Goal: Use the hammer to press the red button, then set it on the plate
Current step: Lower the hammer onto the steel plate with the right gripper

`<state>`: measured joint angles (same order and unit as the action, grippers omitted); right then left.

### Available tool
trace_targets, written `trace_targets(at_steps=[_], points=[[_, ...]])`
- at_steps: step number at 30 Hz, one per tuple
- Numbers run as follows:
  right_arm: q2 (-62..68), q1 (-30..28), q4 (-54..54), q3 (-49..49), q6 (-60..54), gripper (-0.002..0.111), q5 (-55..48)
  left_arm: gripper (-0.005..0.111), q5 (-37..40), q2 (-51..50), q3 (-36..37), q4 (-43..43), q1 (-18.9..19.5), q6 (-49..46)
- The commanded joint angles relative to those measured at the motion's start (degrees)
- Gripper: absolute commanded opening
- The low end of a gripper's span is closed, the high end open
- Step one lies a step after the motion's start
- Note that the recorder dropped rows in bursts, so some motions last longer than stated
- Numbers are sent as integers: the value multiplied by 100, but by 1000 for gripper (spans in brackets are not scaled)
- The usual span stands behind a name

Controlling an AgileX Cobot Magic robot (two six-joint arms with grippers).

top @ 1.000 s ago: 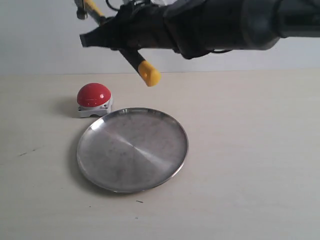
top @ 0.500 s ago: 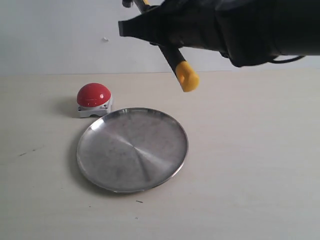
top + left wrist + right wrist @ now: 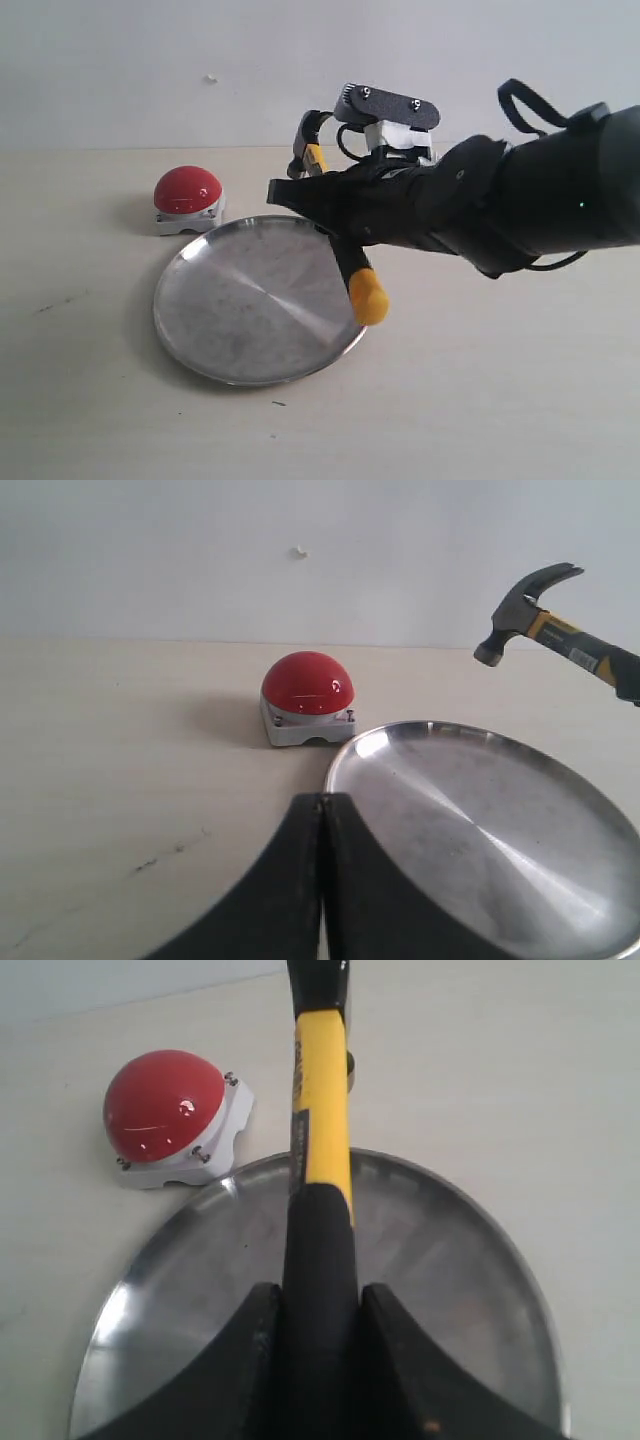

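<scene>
My right gripper is shut on the black handle of the hammer and holds it tilted, low over the right part of the plate. The yellow rounded end hangs just above the plate's right rim, and the dark head points up and back. In the right wrist view the fingers clamp the handle above the plate. The red button sits on its white base behind the plate's left side, apart from the hammer. My left gripper is shut and empty, well away from the plate, facing the button.
The pale tabletop stretches to a plain wall at the back. My right arm's dark sleeve fills the right middle of the exterior view. A small dark speck lies in front of the plate.
My right arm has come down and to the right with the hammer, from high above the button's side to low over the plate. Button and plate have not moved.
</scene>
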<state>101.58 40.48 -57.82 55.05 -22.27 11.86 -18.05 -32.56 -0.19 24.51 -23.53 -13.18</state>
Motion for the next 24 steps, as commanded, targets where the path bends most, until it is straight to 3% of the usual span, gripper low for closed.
trace_targets(at_steps=[1,5,8,13,18,24], points=[[-73,601,482,-227,671,0,1780,0,-17,28,19,-25,11,8],[-73,1208,394,-481,1263,0,2981,0,-17,28,19,-25,11,8],[19,1408,423,-493,1933,0,3153,0,-17,28,19,-25,11,8],[636,1419,1251,-481,4074,0,3356,0,-17,28,19,-25,11,-9],[1404,1419,2143,-481,6023,0,4329,0,-17,28,19,-25,11,-9],[2057,1334,2553,-444,6867,0,5079,0,-17,28,19,-25,11,-9]])
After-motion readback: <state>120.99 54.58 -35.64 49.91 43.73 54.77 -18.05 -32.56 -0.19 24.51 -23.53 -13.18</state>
